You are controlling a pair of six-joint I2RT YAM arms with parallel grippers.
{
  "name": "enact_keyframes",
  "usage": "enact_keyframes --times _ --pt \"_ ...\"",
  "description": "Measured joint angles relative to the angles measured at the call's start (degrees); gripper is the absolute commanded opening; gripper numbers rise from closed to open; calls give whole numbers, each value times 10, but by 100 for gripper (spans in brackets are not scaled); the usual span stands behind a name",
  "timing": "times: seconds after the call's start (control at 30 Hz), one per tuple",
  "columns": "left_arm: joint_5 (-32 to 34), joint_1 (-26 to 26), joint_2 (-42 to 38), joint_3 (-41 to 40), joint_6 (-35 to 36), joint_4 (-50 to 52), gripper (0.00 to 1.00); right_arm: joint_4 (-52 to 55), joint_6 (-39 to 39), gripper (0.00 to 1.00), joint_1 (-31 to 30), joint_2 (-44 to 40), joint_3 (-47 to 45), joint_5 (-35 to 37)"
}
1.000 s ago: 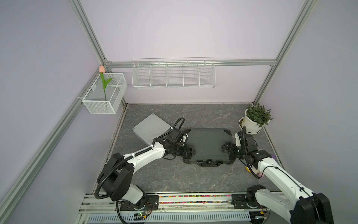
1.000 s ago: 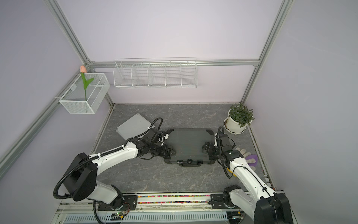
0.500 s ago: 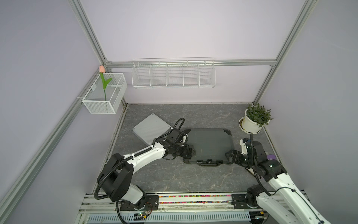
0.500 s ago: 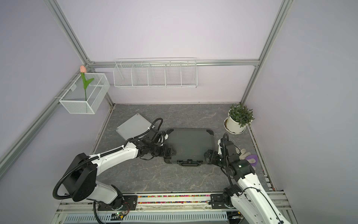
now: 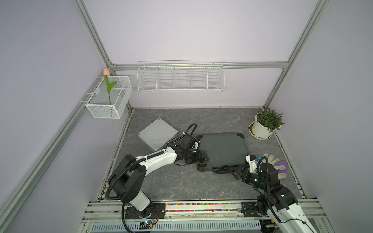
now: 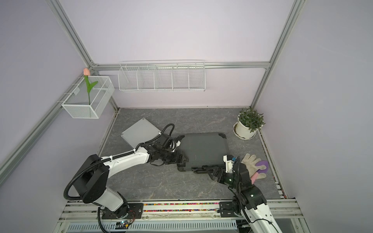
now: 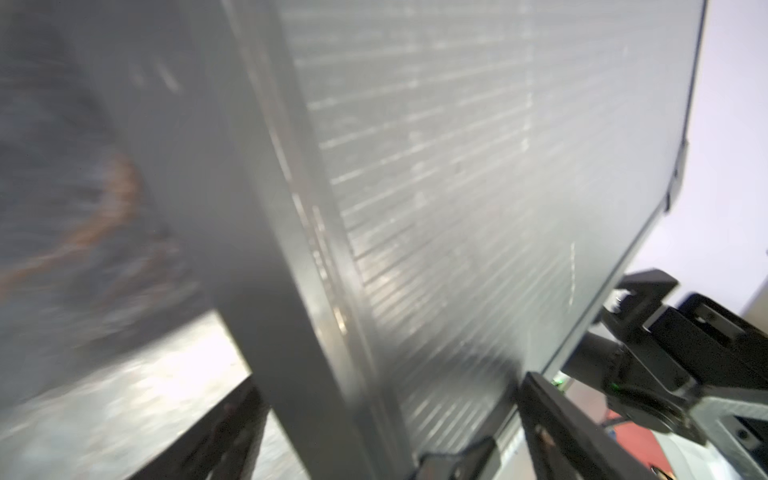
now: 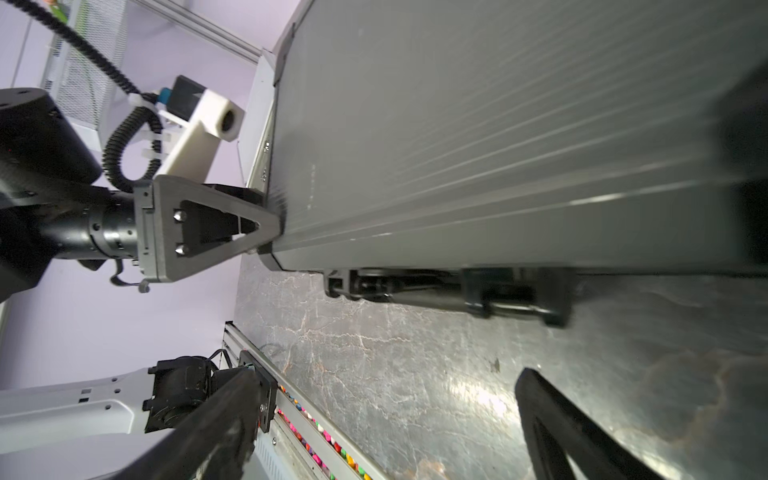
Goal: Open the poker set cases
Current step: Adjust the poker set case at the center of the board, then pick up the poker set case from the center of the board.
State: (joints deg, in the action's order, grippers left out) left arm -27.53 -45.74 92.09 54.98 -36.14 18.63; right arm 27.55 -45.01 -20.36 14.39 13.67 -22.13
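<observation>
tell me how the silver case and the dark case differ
Colour: the silver case is pale metal; the dark case is grey-black.
Size: the silver case is smaller than the dark case.
Pose: the silver case lies turned diagonally, back left; the dark case lies nearly straight, in the middle.
Both lie flat and closed.

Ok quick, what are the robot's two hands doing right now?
Left gripper: open, fingers against the dark case side, holding nothing.
Right gripper: open and empty, in front of the case.
</observation>
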Motion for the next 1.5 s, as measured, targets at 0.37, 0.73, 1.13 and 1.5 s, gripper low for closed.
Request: enact_keyframes --times 0.37,0.73,1.13,1.5 --pt "-7 -6 14 17 8 12 95 4 0 96 0 39 -7 86" --pt "1 40 9 18 16 25 95 -68 17 91 38 161 -5 37" --pt "24 55 39 70 43 55 95 -30 43 88 80 89 -5 80" --pt "15 68 90 125 60 63 94 -76 69 88 99 109 -19 60"
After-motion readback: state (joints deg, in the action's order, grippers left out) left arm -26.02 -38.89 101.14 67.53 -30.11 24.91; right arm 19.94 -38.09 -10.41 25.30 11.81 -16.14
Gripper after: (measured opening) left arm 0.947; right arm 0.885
